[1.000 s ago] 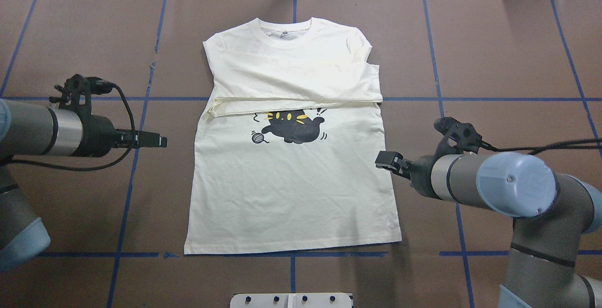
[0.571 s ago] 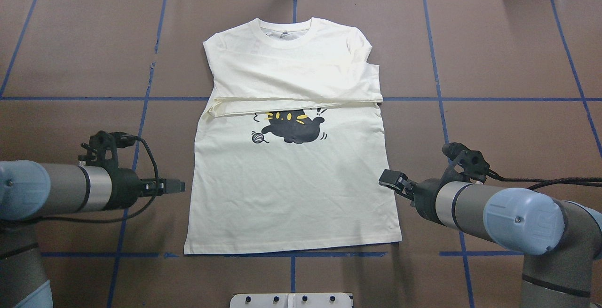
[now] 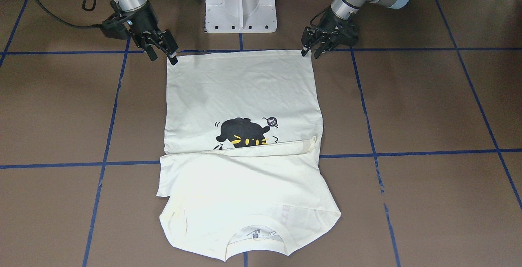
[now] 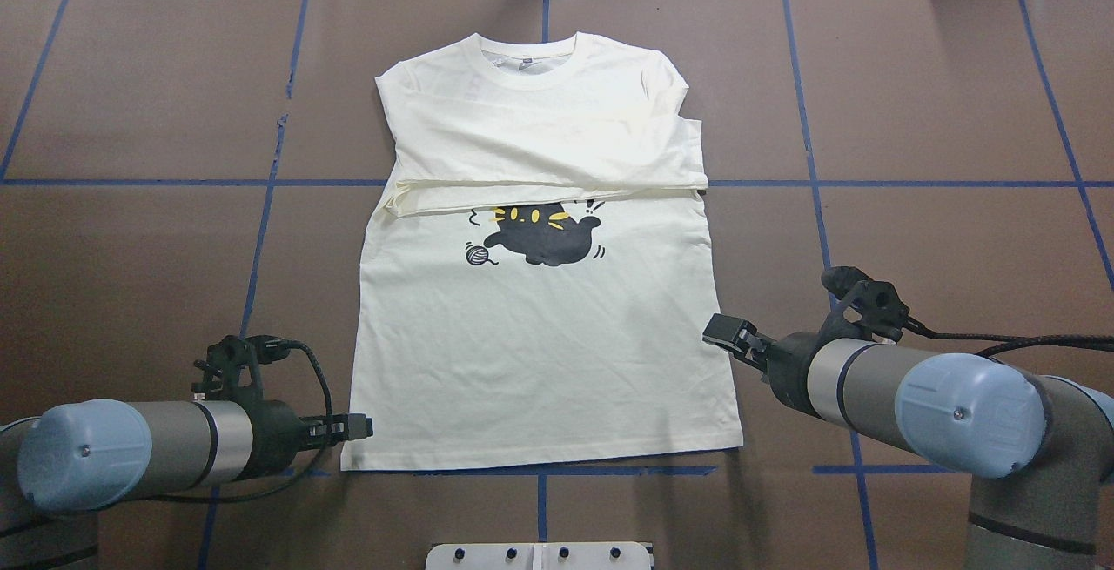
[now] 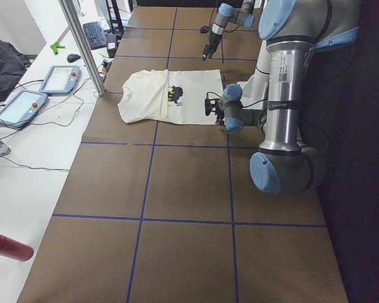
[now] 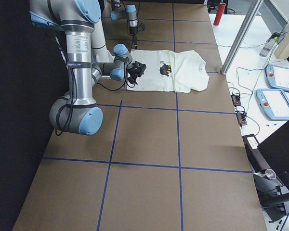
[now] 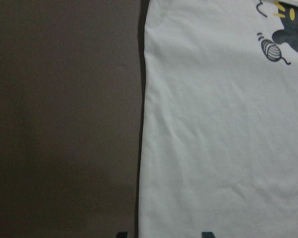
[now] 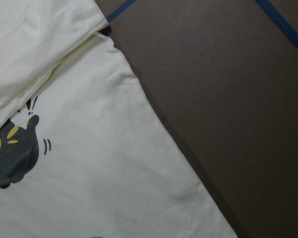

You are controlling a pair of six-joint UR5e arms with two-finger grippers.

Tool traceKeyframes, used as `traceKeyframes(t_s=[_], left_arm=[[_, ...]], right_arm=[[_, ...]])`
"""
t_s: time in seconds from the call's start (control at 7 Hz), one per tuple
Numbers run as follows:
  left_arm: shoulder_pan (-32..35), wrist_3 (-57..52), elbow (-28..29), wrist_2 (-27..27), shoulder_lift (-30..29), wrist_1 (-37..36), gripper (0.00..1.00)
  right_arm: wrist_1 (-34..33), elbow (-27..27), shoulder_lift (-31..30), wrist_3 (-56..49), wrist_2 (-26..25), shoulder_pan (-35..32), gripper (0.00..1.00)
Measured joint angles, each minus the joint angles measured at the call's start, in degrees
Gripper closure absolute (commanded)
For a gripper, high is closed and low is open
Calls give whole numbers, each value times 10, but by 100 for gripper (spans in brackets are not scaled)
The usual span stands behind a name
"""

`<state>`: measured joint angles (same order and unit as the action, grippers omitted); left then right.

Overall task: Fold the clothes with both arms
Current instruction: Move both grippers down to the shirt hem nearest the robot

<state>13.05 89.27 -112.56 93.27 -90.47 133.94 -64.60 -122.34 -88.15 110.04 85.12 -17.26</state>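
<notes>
The cream-white shirt [image 4: 540, 352] lies flat on the brown table, collar at the far side, sleeves folded across the chest above the black cat print [image 4: 540, 238]. It also shows in the front-facing view [image 3: 240, 91]. My left gripper [image 4: 357, 425] is open and empty, low at the shirt's near-left hem corner; it also shows in the front-facing view [image 3: 310, 51]. Its fingertips [image 7: 206, 234] straddle the shirt's edge [image 7: 223, 139]. My right gripper [image 4: 722, 329] is open and empty by the shirt's right edge near the hem, also seen in the front-facing view [image 3: 163, 57].
The white pedestal base [image 3: 240, 2] stands just behind the hem. Blue tape lines [image 4: 252, 239] cross the brown table. Teach pendants [image 5: 60, 79], a metal post [image 5: 82, 44] and a red bottle [image 5: 9, 246] are on the white side table beyond the collar end.
My left gripper moved toward the robot along the shirt's left edge, down to the hem corner. My right gripper moved a little toward the hem, then stayed almost still. The shirt has not moved.
</notes>
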Motion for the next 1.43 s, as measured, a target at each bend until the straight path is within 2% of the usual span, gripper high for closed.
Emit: traceKeyframes(t_s=[0.43,0.57,0.71,1.14,1.43], left_arm=[[-22,7,1,-16,0,-13,44],[-26,7,1,-18,0,-14,47],[-28,7,1,-18,0,-15,56],[-32,10,2,-22,0,-15,59],[-35,10,2,-31,1,-15,57]], right_arm=[[0,0,0,0,-1,1,7],[0,0,0,1,-1,1,7],[0,0,0,1,-1,1,7],[0,0,-4,3,-3,1,6],[0,0,-8,6,-6,2,6]])
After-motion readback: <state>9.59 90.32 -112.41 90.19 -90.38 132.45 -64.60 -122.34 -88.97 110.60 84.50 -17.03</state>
